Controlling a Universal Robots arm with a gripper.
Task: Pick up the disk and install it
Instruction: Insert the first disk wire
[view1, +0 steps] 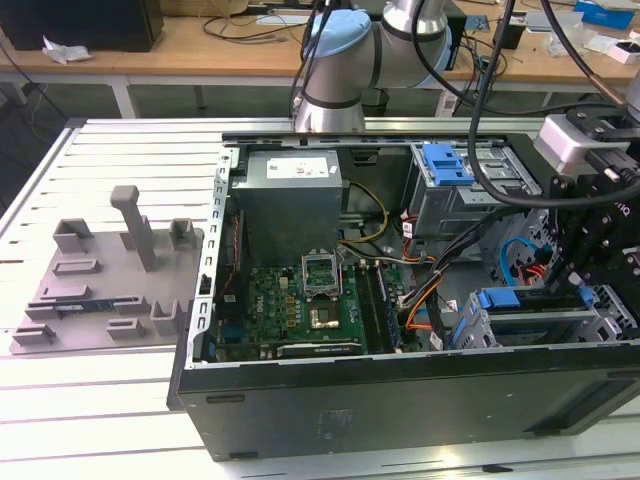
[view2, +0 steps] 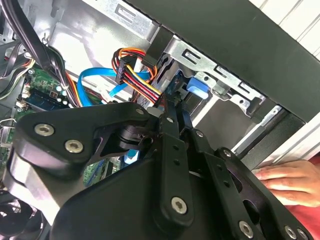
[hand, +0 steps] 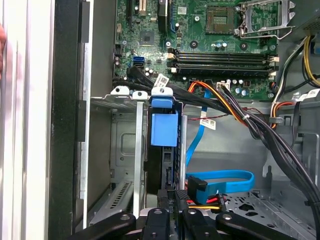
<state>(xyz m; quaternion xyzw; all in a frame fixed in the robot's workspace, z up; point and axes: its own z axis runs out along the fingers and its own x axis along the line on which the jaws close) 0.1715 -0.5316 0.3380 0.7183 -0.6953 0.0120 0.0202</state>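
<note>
Blue-railed disk (hand: 163, 137) stands on edge in the metal drive cage (hand: 122, 150) at the computer case's (view1: 400, 405) front corner, beside the motherboard (hand: 210, 45). Black pincer (hand: 172, 200) sits pressed together on the disk's end. A hand (view2: 287, 180) rests outside the case.

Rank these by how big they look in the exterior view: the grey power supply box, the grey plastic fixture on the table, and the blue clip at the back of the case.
1. Grey plastic fixture, though it sits nearer the camera's side, so only roughly.
2. Grey power supply box, fairly close behind.
3. Blue clip, clearly smallest.
</note>
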